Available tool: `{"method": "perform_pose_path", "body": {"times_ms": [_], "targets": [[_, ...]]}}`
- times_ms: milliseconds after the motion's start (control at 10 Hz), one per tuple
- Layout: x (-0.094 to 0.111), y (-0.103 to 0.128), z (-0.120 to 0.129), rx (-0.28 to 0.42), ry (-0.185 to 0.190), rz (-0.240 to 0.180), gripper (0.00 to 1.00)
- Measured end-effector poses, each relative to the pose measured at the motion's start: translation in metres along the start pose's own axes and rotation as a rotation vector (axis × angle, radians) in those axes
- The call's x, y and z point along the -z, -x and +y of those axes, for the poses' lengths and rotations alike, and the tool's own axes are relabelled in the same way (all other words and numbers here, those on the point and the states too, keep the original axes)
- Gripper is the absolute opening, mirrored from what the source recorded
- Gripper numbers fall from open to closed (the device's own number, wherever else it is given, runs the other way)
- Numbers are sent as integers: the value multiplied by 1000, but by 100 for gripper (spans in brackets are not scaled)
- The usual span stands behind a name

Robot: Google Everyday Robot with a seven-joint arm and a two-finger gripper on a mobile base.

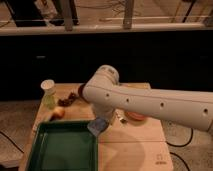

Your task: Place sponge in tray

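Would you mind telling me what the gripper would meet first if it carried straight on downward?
Probably the raised right rim of the dark green rectangular plastic tray; the gripper hangs just above it, holding the small blue-grey sponge, though depth is unclear.

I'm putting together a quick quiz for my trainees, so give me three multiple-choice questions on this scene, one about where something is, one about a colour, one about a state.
1. Where is the small blue-grey soft sponge?
A. at the right rim of the large dark green plastic tray, in the gripper
B. inside the orange bowl
C. beside the pale green cup

2. What colour is the round bowl partly hidden behind the white arm?
A. blue
B. orange
C. black

3. What does the tray's floor hold?
A. the sponge lying flat in the middle
B. nothing that shows
C. the cup

Answers: 1 A, the sponge sits at the arm's tip by the tray's right edge. 2 B, an orange rim shows below the arm. 3 B, only bare green floor shows.
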Motion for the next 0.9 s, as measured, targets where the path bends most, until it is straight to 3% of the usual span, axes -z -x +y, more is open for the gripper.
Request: {"method": "perform_pose_path", "body": {"times_ms": [900], "targets": [[3, 6, -29, 89, -10, -8, 3]]}}
